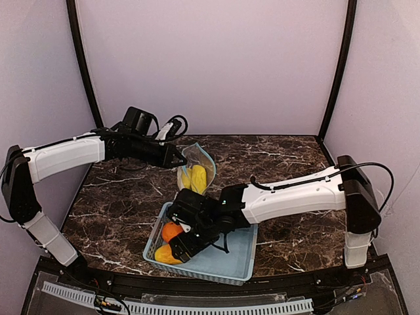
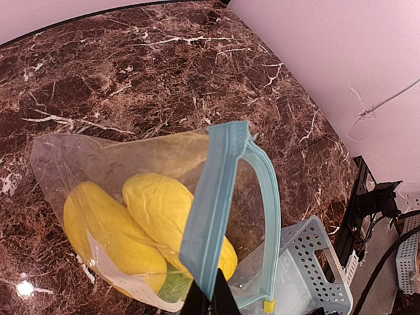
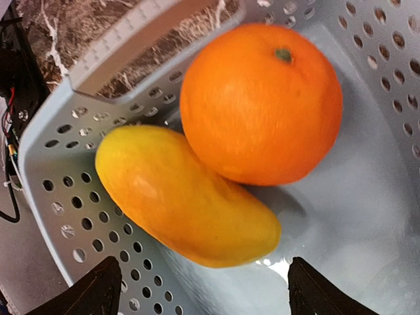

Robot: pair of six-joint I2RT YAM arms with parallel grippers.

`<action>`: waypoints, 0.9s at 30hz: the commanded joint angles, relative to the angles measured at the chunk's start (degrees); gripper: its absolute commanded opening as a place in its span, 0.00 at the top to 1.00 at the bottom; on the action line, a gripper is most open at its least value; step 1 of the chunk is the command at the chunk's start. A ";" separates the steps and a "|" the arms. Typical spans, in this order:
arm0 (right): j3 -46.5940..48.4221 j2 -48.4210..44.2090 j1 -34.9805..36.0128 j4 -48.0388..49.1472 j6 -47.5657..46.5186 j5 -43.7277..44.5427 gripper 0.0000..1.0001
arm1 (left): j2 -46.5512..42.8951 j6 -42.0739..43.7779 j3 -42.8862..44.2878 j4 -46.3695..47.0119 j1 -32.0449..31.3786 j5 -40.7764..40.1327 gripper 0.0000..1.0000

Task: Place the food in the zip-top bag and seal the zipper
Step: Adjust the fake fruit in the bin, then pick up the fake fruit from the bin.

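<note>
Dark marble counter (image 1: 289,157). The right fingers (image 1: 184,248), spread wide and holding nothing, hover inside a light blue basket (image 1: 230,262). Between them an orange (image 3: 262,105) touches a yellow fruit (image 3: 184,197). The left fingers (image 2: 210,298), clamped tight, pinch the clear zip-top bag (image 2: 98,157) by its blue zipper (image 2: 216,197). Two bagged yellow fruits (image 2: 157,203) lie just beyond them.

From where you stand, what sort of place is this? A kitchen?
Likely a robot test booth, not a kitchen: pale walls and black frame posts box in a marble-patterned tabletop, the left arm and right arm are mounted at its near edge, and a blue basket holds a toy-looking orange.
</note>
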 commanded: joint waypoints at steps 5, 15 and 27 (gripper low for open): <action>0.68 1.83 -0.40 6.41 -12.34 2.66 0.13 | -2.44 1.02 -0.33 -0.59 -0.22 -0.19 0.99; -2.43 3.49 -0.68 11.06 -23.88 -8.16 0.17 | -2.36 1.13 -0.24 -0.84 -0.23 -0.33 0.99; -4.16 4.85 -0.81 12.82 -24.09 -9.82 0.34 | -2.13 1.01 -0.16 -0.80 -0.16 -0.15 0.99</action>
